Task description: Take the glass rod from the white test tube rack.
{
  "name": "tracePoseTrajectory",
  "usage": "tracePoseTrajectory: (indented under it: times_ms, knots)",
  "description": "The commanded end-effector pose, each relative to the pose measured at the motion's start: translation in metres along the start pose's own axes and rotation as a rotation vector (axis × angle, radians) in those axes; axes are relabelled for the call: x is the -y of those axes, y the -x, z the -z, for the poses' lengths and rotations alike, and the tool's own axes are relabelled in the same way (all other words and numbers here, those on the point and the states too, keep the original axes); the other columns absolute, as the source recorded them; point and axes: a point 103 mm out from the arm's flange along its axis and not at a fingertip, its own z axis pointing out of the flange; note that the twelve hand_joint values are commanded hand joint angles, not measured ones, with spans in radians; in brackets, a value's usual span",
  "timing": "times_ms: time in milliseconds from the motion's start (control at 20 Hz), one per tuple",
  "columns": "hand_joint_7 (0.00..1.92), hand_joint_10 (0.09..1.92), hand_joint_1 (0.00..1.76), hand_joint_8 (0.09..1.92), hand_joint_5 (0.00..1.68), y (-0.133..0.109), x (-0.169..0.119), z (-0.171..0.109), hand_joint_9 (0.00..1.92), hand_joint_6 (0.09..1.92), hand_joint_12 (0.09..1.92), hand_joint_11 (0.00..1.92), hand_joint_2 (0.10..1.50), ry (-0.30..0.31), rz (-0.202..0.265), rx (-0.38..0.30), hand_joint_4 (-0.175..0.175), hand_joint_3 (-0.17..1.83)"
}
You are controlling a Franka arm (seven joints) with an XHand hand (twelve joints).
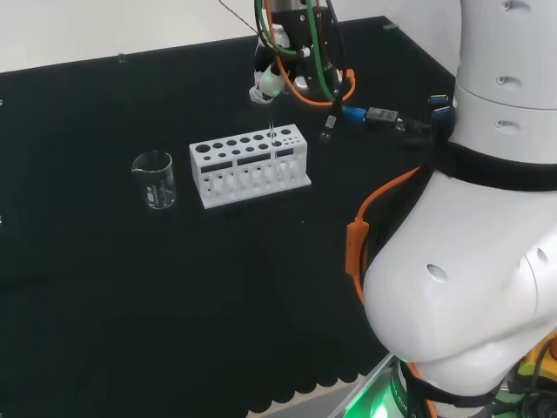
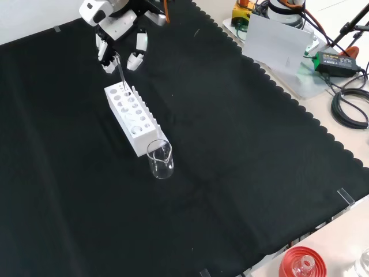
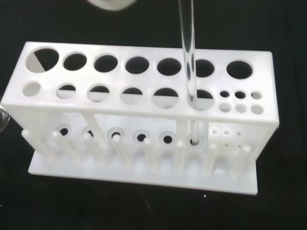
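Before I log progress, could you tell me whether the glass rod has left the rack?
No, the glass rod stands in the rack.

I get even, bright light over the matte black cloth, with hardly any shadows. In my wrist view the glass rod looks soft; green glow at head view's six o'clock.

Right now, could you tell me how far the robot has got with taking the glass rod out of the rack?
Done: the hand has reached the clear glass rod, fingers around its top. In hand: closing the fingers on the rod. Left: the rod's lower end still sits in the white plastic test tube rack.
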Motion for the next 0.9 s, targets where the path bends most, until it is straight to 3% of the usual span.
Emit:
tracePoseTrajectory:
  times_ms: [50, 150, 250, 300, 550, 900]
  knots:
    - [1.00, 0.61, 1.07, 0.78, 0.85, -0.002, -0.002, 0.000, 1.26, 1.06, 1.12, 1.15, 0.95, 0.046, 0.011, 0.005, -0.169, 0.37]
    - [1.07, 0.57, 1.12, 0.77, 0.88, -0.002, -0.002, 0.001, 1.33, 1.12, 1.03, 1.29, 1.06, 0.077, 0.014, 0.008, -0.174, 0.19]
    - [1.09, 0.56, 1.20, 0.88, 0.89, -0.003, -0.002, 0.002, 1.38, 1.11, 0.89, 1.41, 1.07, 0.113, 0.016, 0.014, -0.104, 0.12]
    - [1.10, 0.58, 1.23, 0.91, 0.89, -0.004, -0.001, 0.004, 1.39, 1.10, 0.82, 1.44, 1.04, 0.135, 0.013, 0.012, -0.096, 0.16]
    - [1.19, 0.67, 1.29, 0.99, 0.94, -0.005, 0.006, 0.017, 1.46, 1.12, 0.72, 1.49, 0.74, 0.174, -0.005, 0.043, -0.160, 0.70]
    - [1.22, 0.70, 1.30, 1.03, 0.96, -0.004, 0.029, 0.046, 1.58, 1.09, 0.73, 1.56, 0.67, 0.207, -0.042, 0.101, -0.175, 0.83]
